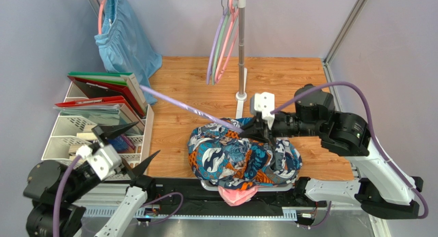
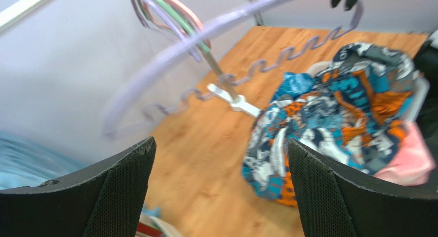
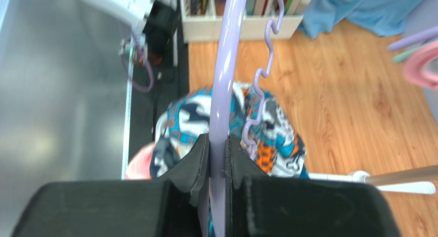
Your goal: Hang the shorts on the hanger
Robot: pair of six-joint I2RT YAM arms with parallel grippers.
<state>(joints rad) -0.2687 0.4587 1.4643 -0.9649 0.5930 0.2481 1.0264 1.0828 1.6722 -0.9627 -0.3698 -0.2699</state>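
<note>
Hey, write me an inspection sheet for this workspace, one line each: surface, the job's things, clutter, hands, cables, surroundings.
Surface: wooden tabletop, light plank grain.
Job's things: printed shorts heaped near the front edge, not on any hanger; lavender hanger held off the table, slanting toward the back left.
Clutter: pink garment under the shorts; white desk organiser with folders at the left.
Hands: right hand shut on the hanger; left hand open, empty.
Cables: purple cable along the right arm, another along the left.
Surroundings: rack pole with spare hangers; light-blue shorts hanging at the back left; plain walls.
</note>
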